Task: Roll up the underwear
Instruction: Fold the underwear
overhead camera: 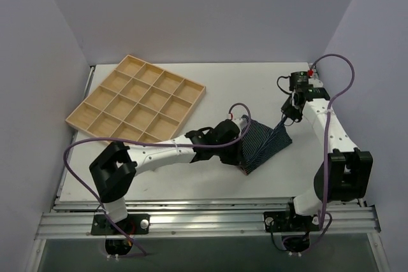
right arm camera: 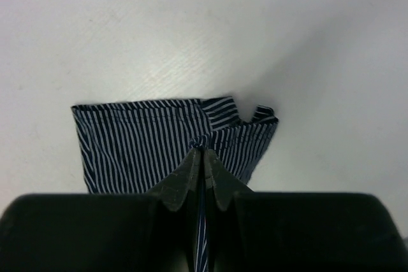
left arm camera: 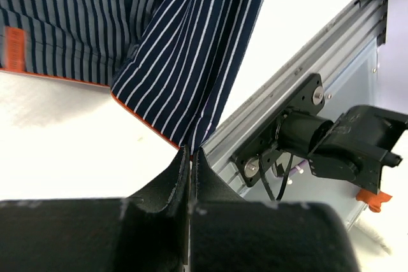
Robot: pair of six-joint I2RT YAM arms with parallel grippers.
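The underwear (overhead camera: 263,143), dark navy with thin white stripes and an orange-red waistband edge, is held up over the white table between the two arms. My left gripper (overhead camera: 243,133) is shut on its left side; in the left wrist view the cloth (left arm camera: 191,49) rises from the pinched corner between the jaws (left arm camera: 190,152). My right gripper (overhead camera: 285,121) is shut on the far right corner. In the right wrist view a fold of striped fabric (right arm camera: 146,148) runs down between the closed fingers (right arm camera: 203,152).
A wooden tray (overhead camera: 136,99) with several square cells sits at the back left of the table. An aluminium rail (overhead camera: 210,221) runs along the near edge. Pale walls close in on the left, back and right.
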